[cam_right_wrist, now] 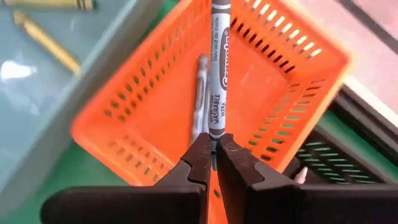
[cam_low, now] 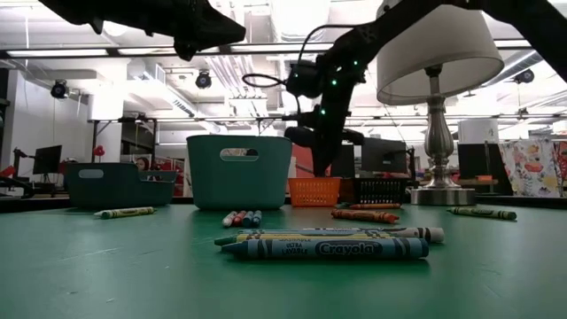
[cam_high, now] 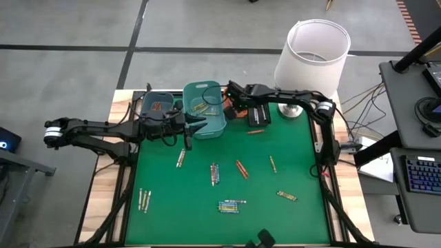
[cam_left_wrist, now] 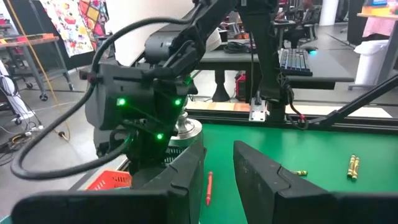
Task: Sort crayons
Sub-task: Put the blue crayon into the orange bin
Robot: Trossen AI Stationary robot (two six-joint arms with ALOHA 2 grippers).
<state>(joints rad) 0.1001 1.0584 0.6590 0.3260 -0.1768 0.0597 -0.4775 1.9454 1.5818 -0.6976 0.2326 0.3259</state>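
right gripper: you've got it hanging over the orange bin at the back of the table; fingers pinched tight on a grey crayon, which sticks out past the tips over the bin's inside
orange bin: one more pale crayon is already lying in it; the big teal bin sits just beside it, with yellowish crayons on its floor
black bin: right next to the orange one on its other side; at least one pale crayon in it
left gripper: yours is sitting over the near edge of the big teal bin, beside the small teal bin; fingers slightly apart, nothing between them as far as the wrist view shows
loose crayons: still a bunch scattered on the green mat; an orange-red crayon near the bins; a blue bunch toward the front; a yellow-green pair off on the left arm's side; a few more singles mid-mat
lamp: at the back corner on the right arm's side, well apart from the crayons
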